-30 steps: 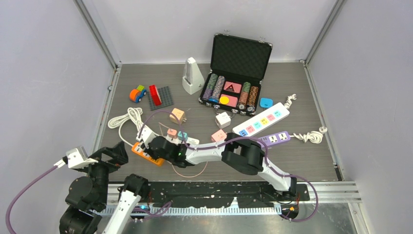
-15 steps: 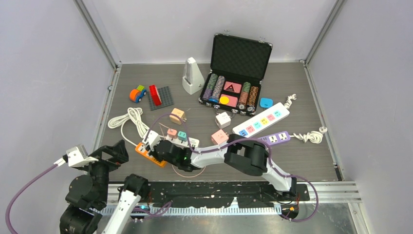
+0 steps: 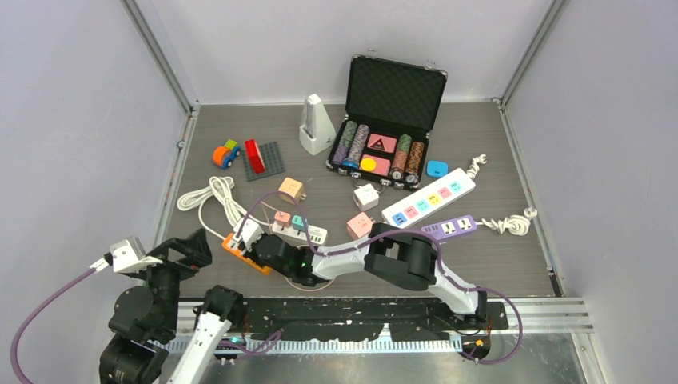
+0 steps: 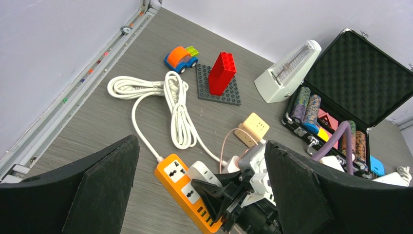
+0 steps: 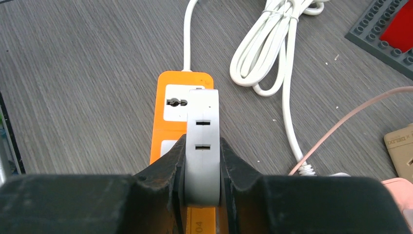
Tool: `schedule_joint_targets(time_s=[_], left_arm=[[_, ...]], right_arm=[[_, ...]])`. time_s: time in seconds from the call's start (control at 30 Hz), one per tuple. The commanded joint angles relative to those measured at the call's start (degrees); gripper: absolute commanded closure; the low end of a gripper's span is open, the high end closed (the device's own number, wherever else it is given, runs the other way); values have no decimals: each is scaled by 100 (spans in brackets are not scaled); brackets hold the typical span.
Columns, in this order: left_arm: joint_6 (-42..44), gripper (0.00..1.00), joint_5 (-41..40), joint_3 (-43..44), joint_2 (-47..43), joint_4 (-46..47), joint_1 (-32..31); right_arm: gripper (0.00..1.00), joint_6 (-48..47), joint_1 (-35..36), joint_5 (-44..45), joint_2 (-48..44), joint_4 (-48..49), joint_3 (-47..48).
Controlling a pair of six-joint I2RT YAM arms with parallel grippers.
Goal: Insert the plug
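Observation:
My right gripper (image 5: 202, 163) is shut on a white plug adapter (image 5: 202, 131), one finger on each flat side. The adapter sits right over the orange power strip (image 5: 173, 92), covering part of its second socket, while the far socket stays bare. I cannot tell whether its prongs are in. The left wrist view also shows the adapter (image 4: 209, 171), the strip (image 4: 176, 179) and the right gripper (image 4: 231, 187). In the top view the strip (image 3: 240, 254) lies near left, under the right gripper (image 3: 264, 246). My left gripper (image 4: 200, 141) is open and empty, raised at the near left (image 3: 188, 246).
The strip's white cable is coiled (image 3: 209, 194) just behind it. A beige adapter (image 3: 291, 190), a small white strip holding pink and teal plugs (image 3: 300, 228), a pink adapter (image 3: 359, 224) and a white cube (image 3: 366, 196) lie close by. Two long strips (image 3: 429, 197) and a chip case (image 3: 388, 120) are to the right.
My right gripper has shifted slightly right and toward the near edge over the orange strip, still holding the adapter. The left arm has barely moved.

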Motion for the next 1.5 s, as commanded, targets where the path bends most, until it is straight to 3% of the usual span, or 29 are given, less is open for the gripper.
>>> schedule_joint_targets(time_s=[0.0,0.27,0.6,1.03,1.23,1.37,1.47], left_arm=[[-5,1,9,3,82,233,-14],[10,1,-5,-41,76,257,-19],[-28,1,100,-97,109,245,-15],[-249,1,523,-225,975,149,-14],[-237,1,414,-314,749,239,-14],[-239,1,383,-383,669,290,-14],[-242,1,376,-403,684,310,-14]], right_arm=[[95,-310,-43,30,1058,-2425,-497],[95,-62,-45,-181,937,-2548,-807],[95,-144,-248,-41,-489,-2609,-414],[95,-77,-388,-586,-1014,-2242,-104],[94,67,-323,397,-1092,-889,-929],[95,-206,-308,266,-1340,263,-1563],[95,-244,-303,51,-1563,504,-1668]])
